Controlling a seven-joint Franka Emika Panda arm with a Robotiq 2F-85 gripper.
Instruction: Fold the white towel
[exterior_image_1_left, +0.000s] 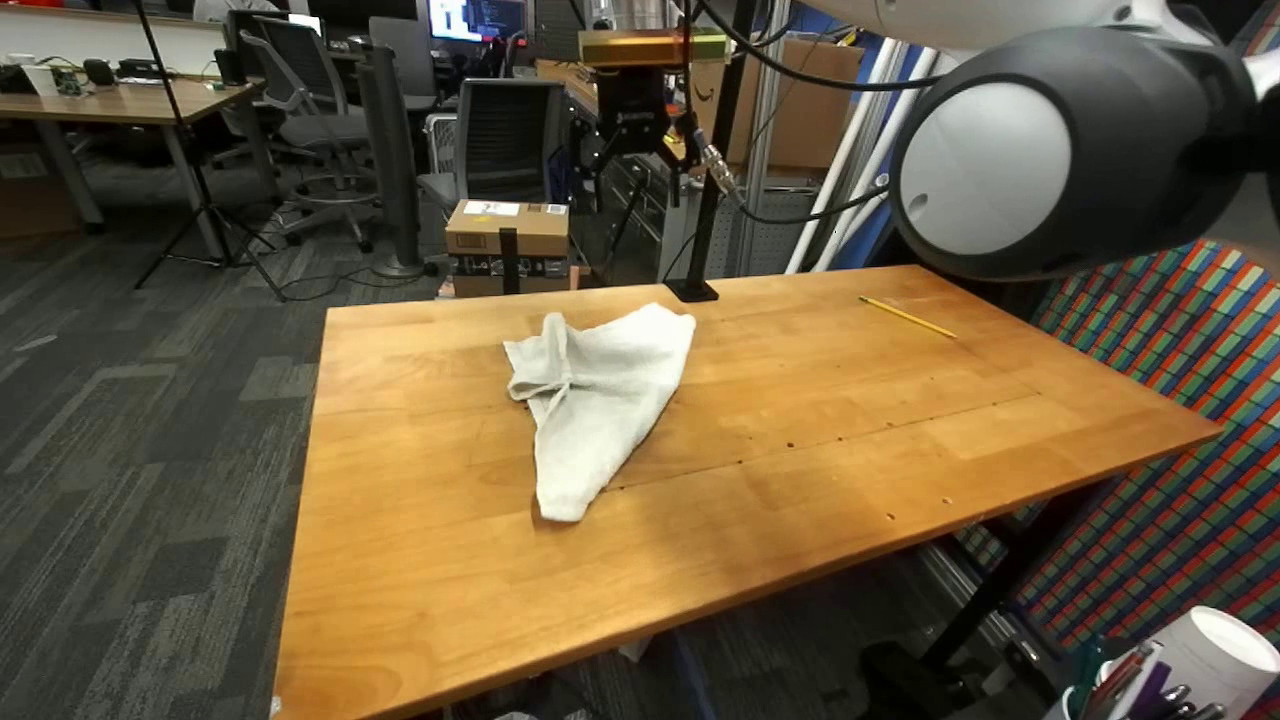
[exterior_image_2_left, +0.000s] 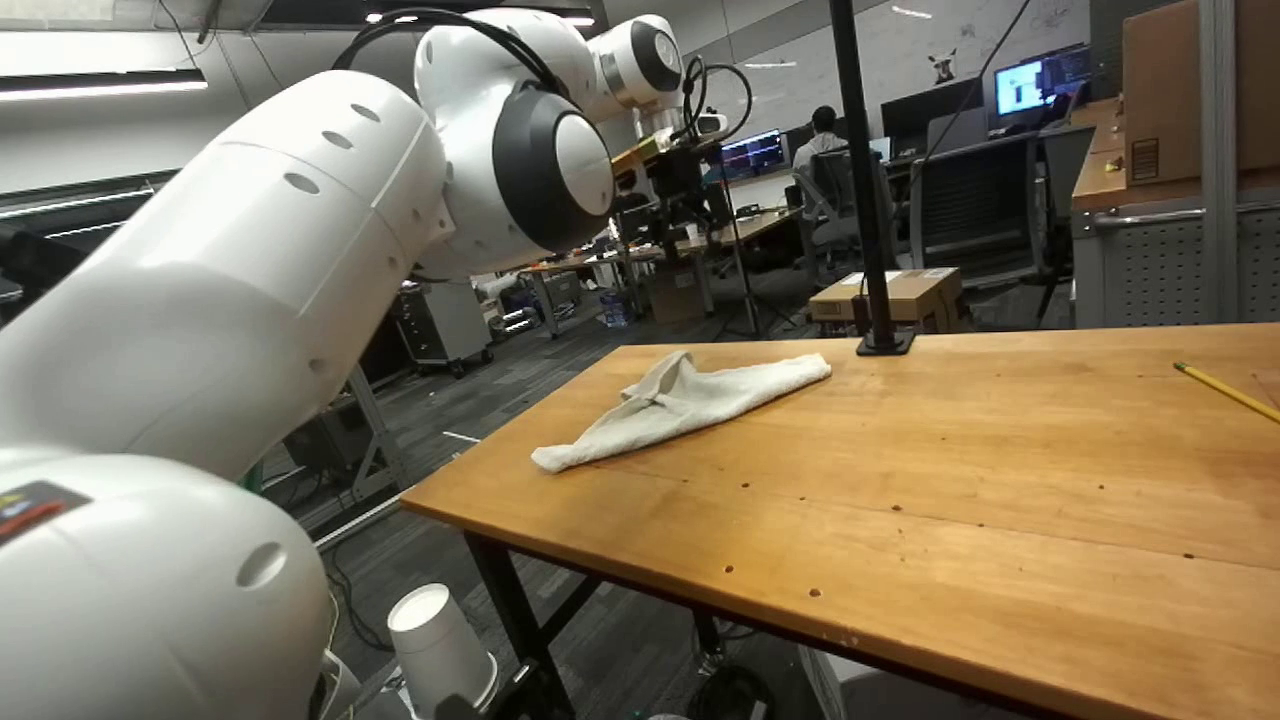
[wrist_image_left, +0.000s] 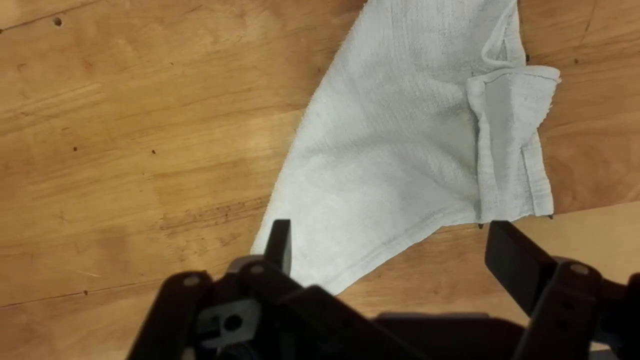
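The black two-fingered hand (wrist_image_left: 392, 240) is hovering spread, empty; overlapping layers may be bunching the white cloth towel (exterior_image_1_left: 620, 380) near the brown wooden desk's (exterior_image_1_left: 430, 570) long edge.

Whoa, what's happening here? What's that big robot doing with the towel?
A robot arm has the job of folding a white towel. Right now its gripper is open and hangs above the wooden table, holding nothing. The towel lies on the table, rumpled, with part of it turned over on itself, so it isn't neatly folded yet. A yellow pencil lies on the table too, apart from the towel.
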